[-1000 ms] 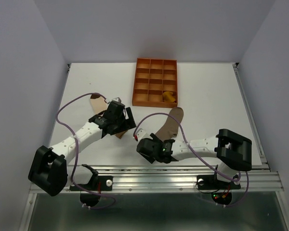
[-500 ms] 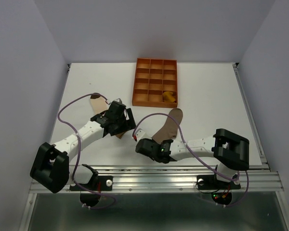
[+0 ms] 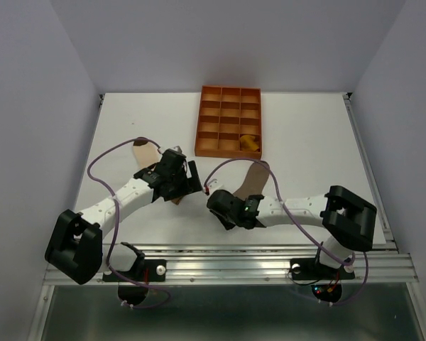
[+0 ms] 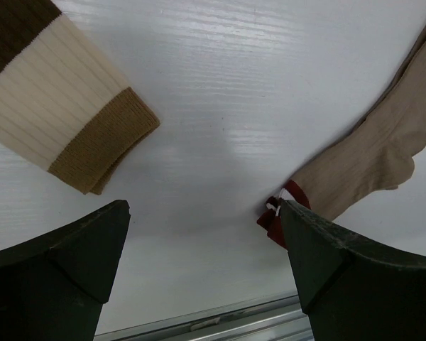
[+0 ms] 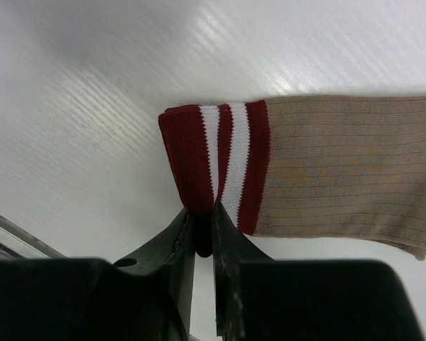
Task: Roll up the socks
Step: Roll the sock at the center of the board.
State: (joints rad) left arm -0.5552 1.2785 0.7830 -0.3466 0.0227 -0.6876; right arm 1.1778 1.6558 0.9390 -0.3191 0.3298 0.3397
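Cuff [image 5: 216, 156] of taupe sock [image 5: 348, 170] now inside right pincer [image 5: 204, 231]

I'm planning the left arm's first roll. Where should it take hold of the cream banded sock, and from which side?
Probably the tan cuff of the cream banded sock: it is the free end, lying flat on the table and nearest the open left pincer. Come from above, straddling a cuff corner.
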